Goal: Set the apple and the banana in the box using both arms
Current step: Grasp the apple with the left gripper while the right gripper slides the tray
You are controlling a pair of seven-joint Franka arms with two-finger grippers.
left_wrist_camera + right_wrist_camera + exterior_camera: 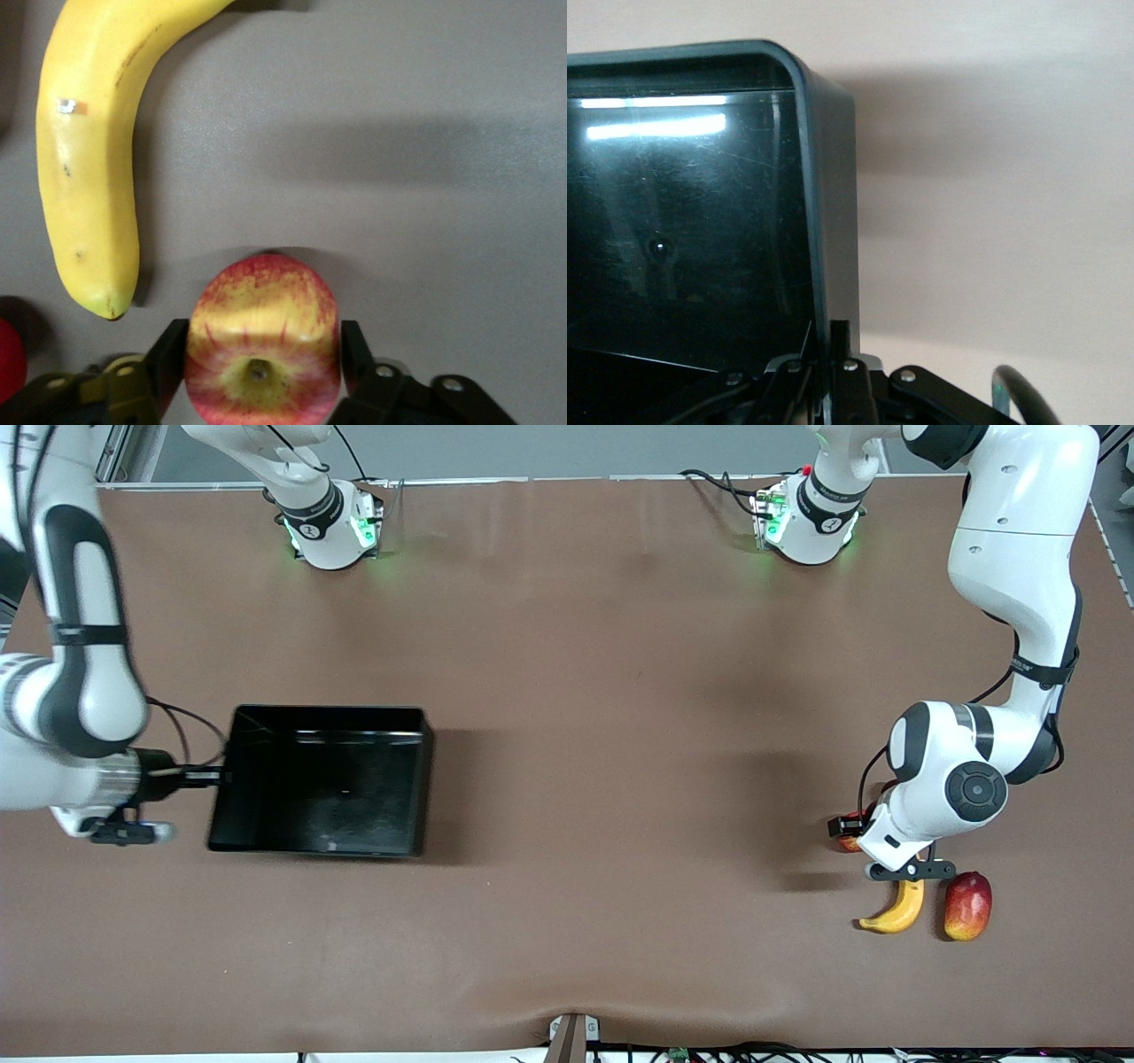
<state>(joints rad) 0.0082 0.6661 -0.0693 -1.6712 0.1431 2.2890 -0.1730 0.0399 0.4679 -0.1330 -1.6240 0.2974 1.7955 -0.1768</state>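
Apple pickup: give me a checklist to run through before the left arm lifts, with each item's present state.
1. Apple sits between the left hand fingers, one on each side: ok.
2. Fingers pressing firmly on the apple: cannot tell.
3. Banana lies apart from the apple, outside the hand: ok.
4. Box holds no fruit yet, room inside: ok.
5. Right hand clamped on the box wall: ok.
6. Mango beside the banana, apart from the left hand: ok.
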